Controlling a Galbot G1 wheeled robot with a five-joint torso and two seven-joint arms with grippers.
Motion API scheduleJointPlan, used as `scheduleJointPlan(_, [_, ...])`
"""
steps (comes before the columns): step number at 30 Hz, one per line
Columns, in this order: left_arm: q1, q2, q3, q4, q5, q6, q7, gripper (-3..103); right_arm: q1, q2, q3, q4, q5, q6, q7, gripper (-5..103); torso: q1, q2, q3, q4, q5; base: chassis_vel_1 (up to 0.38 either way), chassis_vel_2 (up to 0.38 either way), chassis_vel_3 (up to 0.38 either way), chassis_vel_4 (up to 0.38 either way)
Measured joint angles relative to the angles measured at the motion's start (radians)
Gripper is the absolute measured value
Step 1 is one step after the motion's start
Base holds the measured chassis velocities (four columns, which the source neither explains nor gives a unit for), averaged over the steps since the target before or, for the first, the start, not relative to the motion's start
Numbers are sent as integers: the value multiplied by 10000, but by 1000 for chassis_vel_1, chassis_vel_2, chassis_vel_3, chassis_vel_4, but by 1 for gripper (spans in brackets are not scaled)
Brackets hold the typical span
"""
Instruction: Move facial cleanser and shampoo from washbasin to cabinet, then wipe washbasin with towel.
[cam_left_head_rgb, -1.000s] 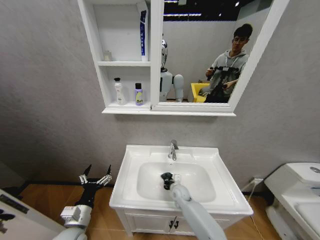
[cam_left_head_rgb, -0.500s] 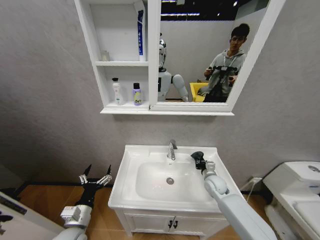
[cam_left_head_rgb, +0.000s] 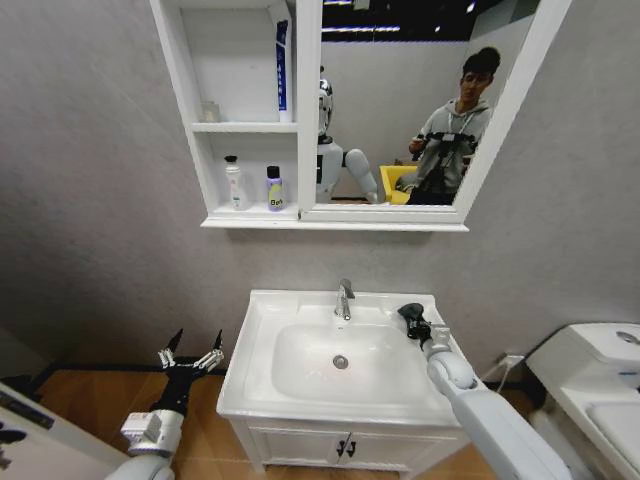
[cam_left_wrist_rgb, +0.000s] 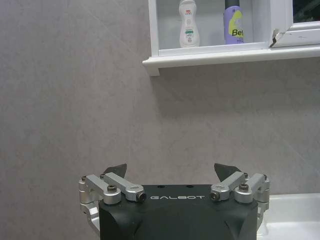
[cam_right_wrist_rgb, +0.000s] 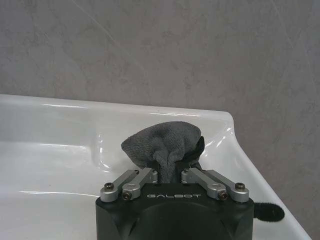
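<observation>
Grey towel (cam_left_head_rgb: 410, 314) is pinched in the right gripper (cam_left_head_rgb: 418, 322) at the washbasin's (cam_left_head_rgb: 262, 330) right rim, centre-right of frame, bunched for wiping. Left gripper (cam_left_head_rgb: 190, 353) idles lower left, fingers spread.

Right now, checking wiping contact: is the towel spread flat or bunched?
Bunched. The towel is a crumpled wad pinched in the right gripper, over the washbasin's back right corner.

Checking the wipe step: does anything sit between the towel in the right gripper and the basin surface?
Nothing visible. The right gripper holds the towel at the washbasin's back right corner, with bare ceramic around it.
</observation>
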Motion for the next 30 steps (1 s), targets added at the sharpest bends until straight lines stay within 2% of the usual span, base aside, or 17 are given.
scheduleJointPlan(1, [0,0,0,0,0,0,0,99,0,0,0,0,0,0,0,16,0,0,0,0,0,0,0,0,0])
scheduleJointPlan(3, [0,0,0,0,0,0,0,99,7,-52,12,-146,-267,163,-158,27,0,0,0,1,-1,0,0,0,0])
scheduleJointPlan(5, [0,0,0,0,0,0,0,99,8,-60,33,-166,-324,195,-187,27,0,0,0,0,0,0,0,0,0])
scheduleJointPlan(7, [0,0,0,0,0,0,0,99,-32,-141,131,-174,-278,337,-287,43,0,0,0,1,-3,0,0,0,0])
scheduleJointPlan(8, [0,0,0,0,0,0,0,99,-32,-141,131,-174,-278,337,-287,43,0,0,0,1,-3,0,0,0,0])
scheduleJointPlan(10, [0,0,0,0,0,0,0,99,-155,-168,207,-72,-223,432,-371,54,0,0,0,1,-1,0,0,0,0])
scheduleJointPlan(12, [0,0,0,0,0,0,0,99,-210,-169,257,-27,-216,491,-399,54,0,0,0,0,-2,0,0,0,0])
scheduleJointPlan(13, [0,0,0,0,0,0,0,99,-246,-168,296,-5,-215,525,-430,60,0,0,0,1,-1,0,0,0,0])
scheduleJointPlan(14, [0,0,0,0,0,0,0,99,-246,-168,296,-5,-215,525,-430,60,0,0,0,1,-1,0,0,0,0])
scheduleJointPlan(16, [0,0,0,0,0,0,0,99,-435,-141,460,149,-320,840,-498,76,0,0,0,1,-1,0,0,0,0])
scheduleJointPlan(22, [0,0,1,0,0,0,1,99,-1212,69,1180,1188,-1010,1470,-422,91,2,0,0,5,-1,0,0,0,0])
scheduleJointPlan(23, [0,0,1,0,0,0,-1,99,-1750,253,1604,1871,-1344,1607,-327,91,2,-1,0,5,-3,0,0,0,0])
scheduleJointPlan(24, [0,0,0,0,0,0,-1,99,-2593,562,2158,2758,-1735,1678,-239,99,1,-1,-1,7,-4,0,0,0,0])
scheduleJointPlan(25, [0,0,0,0,0,0,-1,99,-2593,562,2158,2758,-1735,1678,-239,99,1,-1,-1,7,-4,0,0,0,0])
scheduleJointPlan(27, [0,0,-2,1,0,0,-3,99,-4330,1234,3067,4257,-2342,1785,-131,100,1,0,-1,-1,-1,0,0,0,0])
scheduleJointPlan(28, [0,0,-2,1,0,0,-3,99,-4330,1234,3067,4257,-2342,1785,-131,100,1,0,-1,-1,-1,0,0,0,0])
scheduleJointPlan(30, [0,0,0,0,0,0,0,99,-6170,2297,3960,5733,-2577,1879,29,100,-2,1,-3,-2,-1,0,0,0,0])
